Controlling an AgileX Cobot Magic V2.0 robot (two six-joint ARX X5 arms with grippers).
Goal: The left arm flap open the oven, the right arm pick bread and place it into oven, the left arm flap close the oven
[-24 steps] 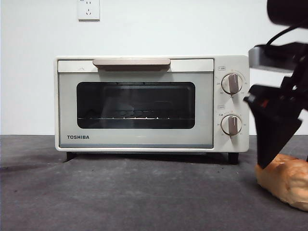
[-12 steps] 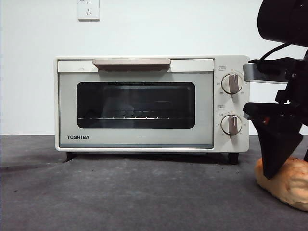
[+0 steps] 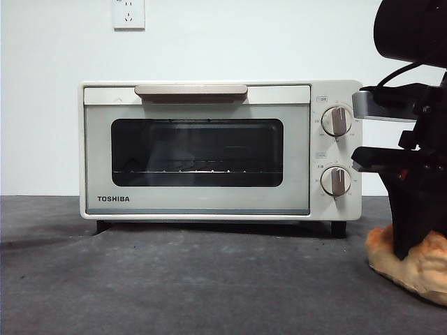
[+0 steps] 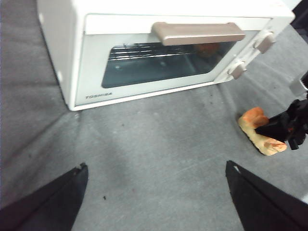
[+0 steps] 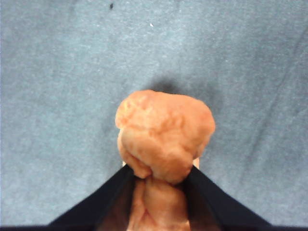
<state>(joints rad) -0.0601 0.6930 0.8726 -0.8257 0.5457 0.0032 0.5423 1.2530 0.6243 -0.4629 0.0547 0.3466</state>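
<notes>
Right of the shut oven (image 3: 195, 150), the right gripper (image 5: 159, 180) straddles the bread (image 5: 163, 137), jaws pinching its waist across the long axis, while the left gripper (image 4: 154, 192) waits agape, well apart.

Right arm (image 3: 412, 139): bulky, black, round dark housing on top, black cable looping down, grey metal bracket, possibly reddish marks. Claws flat black, tapered to wedges.

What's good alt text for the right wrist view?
Seen from above, the right gripper has its two black jaws closed against the sides of a lumpy golden-brown bread loaf, which lies on a grey table. Nothing else is in view.
</notes>
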